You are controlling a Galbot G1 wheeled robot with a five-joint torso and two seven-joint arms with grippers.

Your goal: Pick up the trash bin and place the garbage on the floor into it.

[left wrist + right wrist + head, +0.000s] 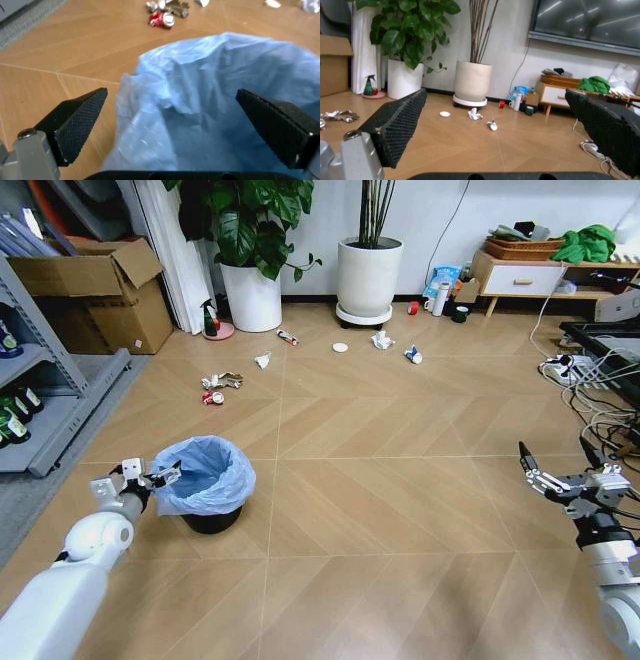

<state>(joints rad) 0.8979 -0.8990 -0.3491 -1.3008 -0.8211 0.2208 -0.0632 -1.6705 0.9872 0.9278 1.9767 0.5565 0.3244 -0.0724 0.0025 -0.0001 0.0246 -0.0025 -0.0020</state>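
Head view: high, facing forward and down across the floor [400,510]. Left wrist view: very close above the trash bin [215,108], crushed can [162,19] at 12 o'clock. Right wrist view: low, level, facing the far wall. All share the litter.

The trash bin [211,520] shows little of its black wall; the blue bag [205,472] drapes over the rest. Far across the floor [380,510], the garbage [220,383] is too small to read any print. The shelf rack [40,395] is cut off by the picture's edge.
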